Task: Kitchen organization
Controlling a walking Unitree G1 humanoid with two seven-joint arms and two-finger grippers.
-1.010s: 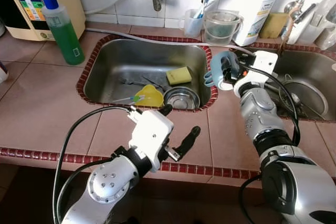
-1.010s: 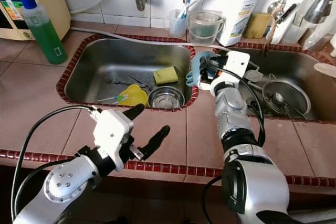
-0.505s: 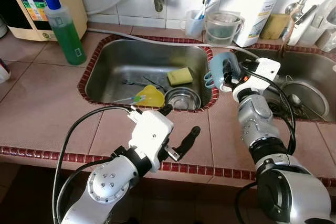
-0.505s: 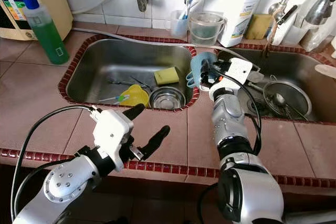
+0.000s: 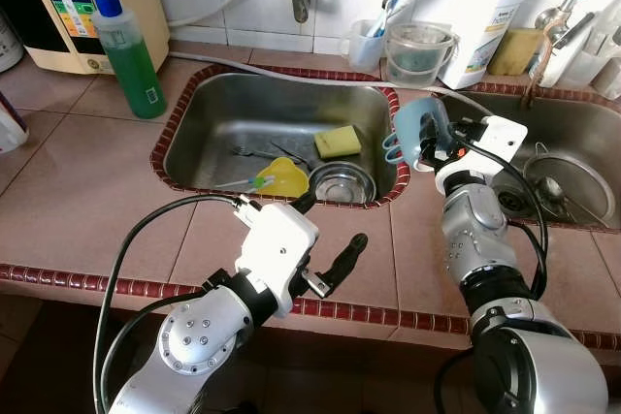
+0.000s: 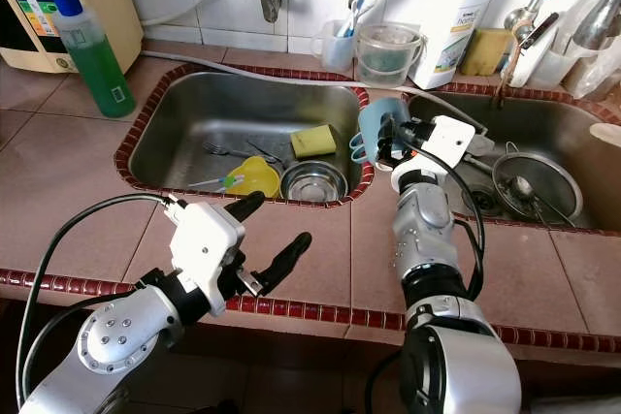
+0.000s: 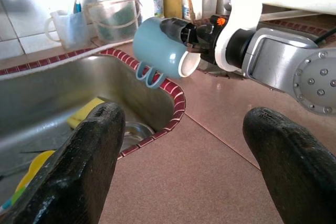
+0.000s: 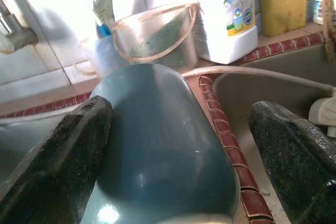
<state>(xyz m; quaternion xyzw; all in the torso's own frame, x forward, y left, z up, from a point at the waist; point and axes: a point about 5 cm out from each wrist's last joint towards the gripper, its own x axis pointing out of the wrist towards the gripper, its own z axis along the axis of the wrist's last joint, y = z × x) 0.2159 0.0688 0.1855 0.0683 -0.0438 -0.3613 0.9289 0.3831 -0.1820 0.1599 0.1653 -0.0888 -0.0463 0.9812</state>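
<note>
Blue mug (image 5: 419,128) sits in my right gripper (image 5: 434,139), right of centre in the head view, held on its side above the red-tiled ridge between the two sinks, its handle hanging down toward the left sink (image 5: 206,129). From the left wrist camera I can see the fingers seem to hold the mug around its body, one on each side; the right wrist camera has the blue body lying between the two black fingers (image 8: 58,166). My left gripper (image 5: 326,238) hovers low in the frame over the front counter (image 5: 87,191), fingers spread wide and holding nothing. Down in the left sink lie a yellow sponge (image 5: 337,142), a small steel bowl (image 5: 337,182), a yellow cup (image 5: 280,177) and some cutlery (image 5: 250,152). My worry is the grip: a glazed mug is smooth, and with the mug horizontal its weight levers against the fingers, so a quick wrist turn could let it slide out and strike the tile edge or drop onto the bowl. Swinging it toward the back ledge could also clip the clear jug (image 5: 418,50) or the white bottle (image 5: 486,15) crowded there.
</note>
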